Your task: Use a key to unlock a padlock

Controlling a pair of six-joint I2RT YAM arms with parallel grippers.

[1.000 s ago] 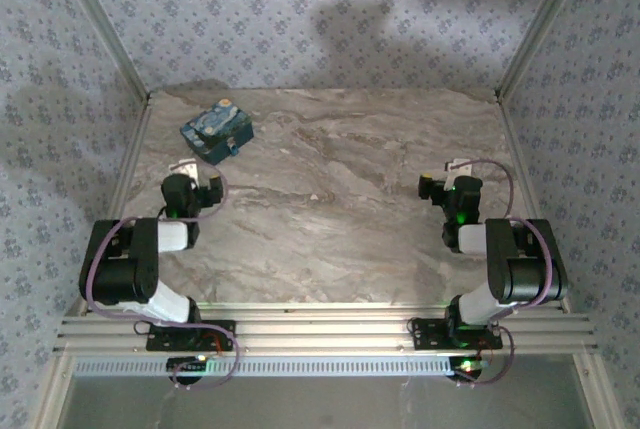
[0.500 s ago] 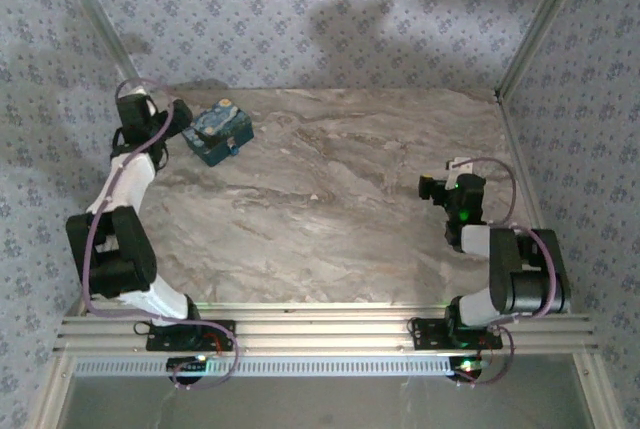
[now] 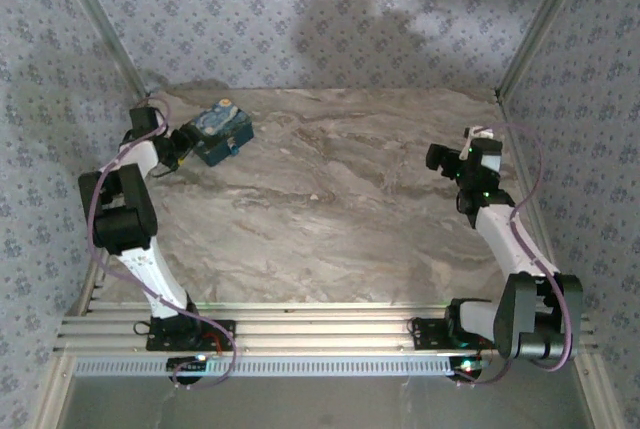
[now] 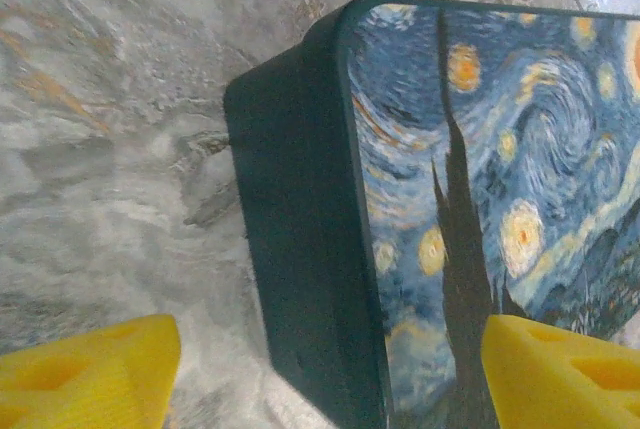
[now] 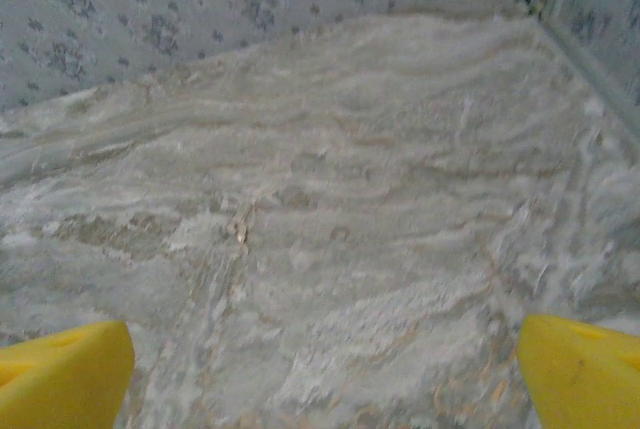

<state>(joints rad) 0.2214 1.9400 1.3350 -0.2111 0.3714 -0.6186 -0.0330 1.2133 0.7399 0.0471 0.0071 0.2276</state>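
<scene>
Plainly, the left tool (image 4: 325,349) gapes across an edge of the starry-night-painted box (image 4: 500,149); the right tool (image 5: 322,341) stands wide.

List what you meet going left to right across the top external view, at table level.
First the left gripper, black and two-fingered → dark teal rectangular box with a swirling blue-and-yellow night-sky print on its lid → bare grey marble-patterned tabletop → the right gripper, black and two-fingered.

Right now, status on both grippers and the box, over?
Left gripper open, straddling box edge. Right gripper open above tabletop. Nothing blocking the box.
</scene>
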